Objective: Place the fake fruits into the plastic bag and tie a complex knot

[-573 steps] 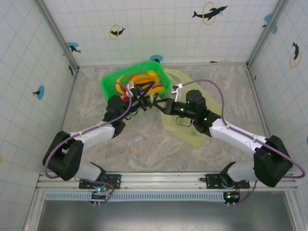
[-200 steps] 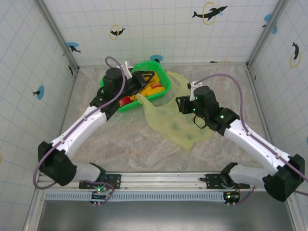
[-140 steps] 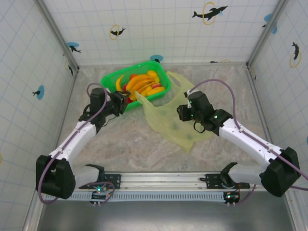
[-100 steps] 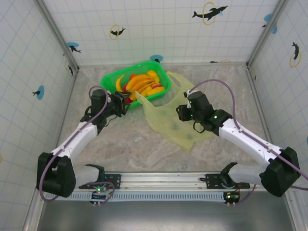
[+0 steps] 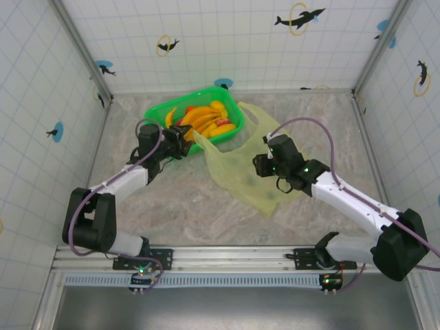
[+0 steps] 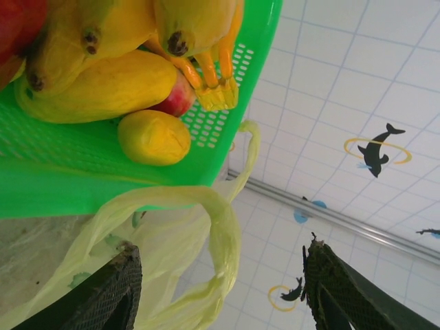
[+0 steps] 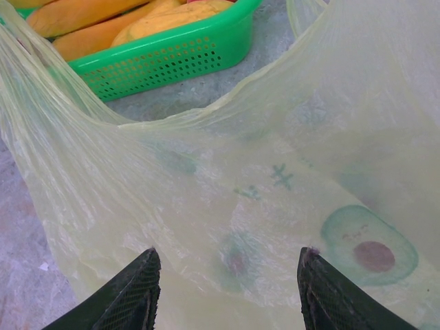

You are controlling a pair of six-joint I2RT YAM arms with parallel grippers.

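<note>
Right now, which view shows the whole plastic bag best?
The top external view: nearly the whole plastic bag shows, beside the green basket. The right wrist view shows its printed middle close up; the left wrist view, one loop handle.

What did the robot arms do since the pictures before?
The left gripper pulled back from over the green basket to its near edge, open by a handle of the plastic bag. The right gripper moved right, away from the basket, and down over the bag, open. The bag now spreads farther toward the basket than at first. The basket and fake fruits stayed put.
</note>
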